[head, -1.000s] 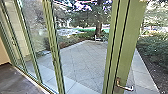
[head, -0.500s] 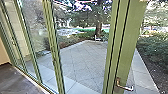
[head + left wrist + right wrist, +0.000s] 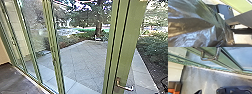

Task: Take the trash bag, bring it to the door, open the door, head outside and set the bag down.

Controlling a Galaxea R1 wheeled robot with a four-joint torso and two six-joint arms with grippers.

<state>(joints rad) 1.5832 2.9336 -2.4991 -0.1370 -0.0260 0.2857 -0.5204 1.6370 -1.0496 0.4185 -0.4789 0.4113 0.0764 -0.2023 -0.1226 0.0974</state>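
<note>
The green-framed glass door (image 3: 127,45) stands at the right of the head view, its metal lever handle (image 3: 125,87) low on the frame. In the right wrist view the door's handle (image 3: 209,59) shows large, and the door leaf looks angled to the threshold; how far it is open I cannot tell. At the bottom edge, well apart from the handle, is a dark pointed part of my right gripper (image 3: 199,91). The shiny dark trash bag (image 3: 190,27) fills much of the left wrist view, drawn into a narrow neck at my left gripper (image 3: 231,43), which is shut on it.
Beyond the glass lies a paved yard (image 3: 82,61) with a tree (image 3: 98,28) and bushes (image 3: 153,48). More green-framed panes (image 3: 32,50) run along the left above the dark indoor floor (image 3: 15,80). Brown and orange furniture (image 3: 176,87) stands by the pale wall.
</note>
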